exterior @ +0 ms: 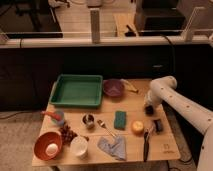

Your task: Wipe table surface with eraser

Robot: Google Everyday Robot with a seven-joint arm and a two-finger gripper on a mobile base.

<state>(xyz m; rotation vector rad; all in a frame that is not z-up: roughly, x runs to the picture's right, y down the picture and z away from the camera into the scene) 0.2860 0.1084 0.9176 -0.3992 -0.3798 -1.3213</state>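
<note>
The table surface (95, 112) is a small top of pale wooden planks with several small items on it. My white arm reaches in from the right. Its dark gripper (149, 109) hangs low over the table's right side, just behind a small dark block (158, 125) that may be the eraser. A green sponge (120, 120) lies left of the gripper, and a yellow round fruit (137, 127) sits between the sponge and the block. Nothing shows in the gripper.
A green tray (77, 90) and a purple bowl (113, 88) stand at the back. In front are an orange bowl (48, 146), a white cup (79, 146), a grey cloth (112, 147), a metal cup (89, 120), a fork (105, 127) and a black utensil (146, 142). A rail runs behind the table.
</note>
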